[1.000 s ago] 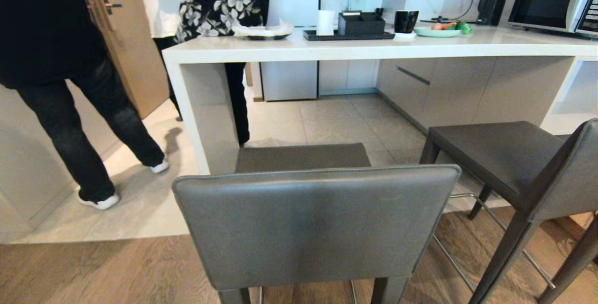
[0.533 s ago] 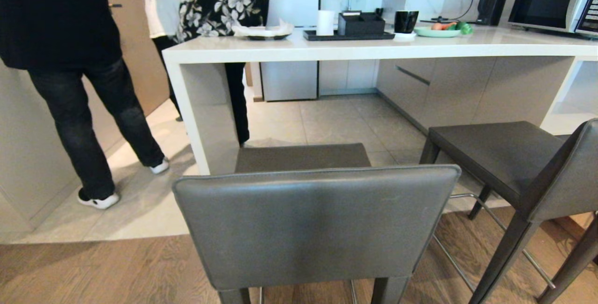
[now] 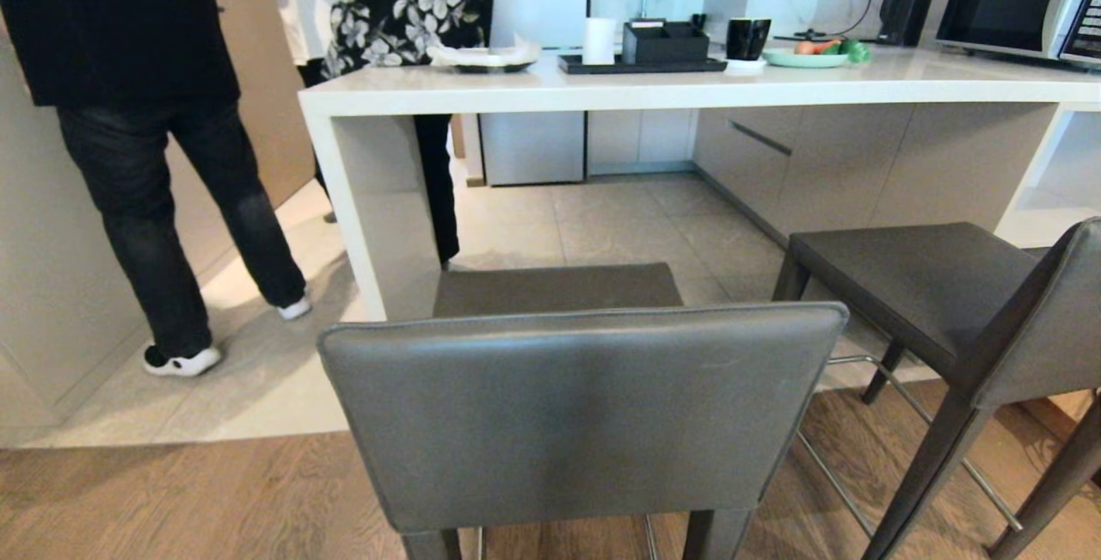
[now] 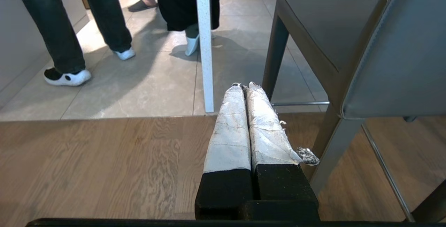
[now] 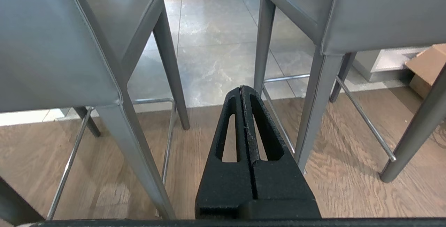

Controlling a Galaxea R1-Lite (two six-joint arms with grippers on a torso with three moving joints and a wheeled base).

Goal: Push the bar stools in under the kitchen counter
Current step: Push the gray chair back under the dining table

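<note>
Bar stools [image 3: 585, 405] sitting exactly as a second ago, both pulled out from the kitchen counter [image 3: 688, 91]; only the person in dark trousers [image 3: 163, 199] at the frame's left shuffling a step along. Meaning no progress yet on the push. Nearest stool filling lower centre, backrest toward the camera, seat edging beneath the counter's lip; second stool [image 3: 946, 302] angled at right. Showing dark grey leather, low rectangular backs, chrome footrests. Left end effector [image 4: 243, 91] hanging beside the near stool, taped fingers pressed together, empty. Right end effector [image 5: 242, 92] pointing between the stools, likewise closed on nothing.
</note>
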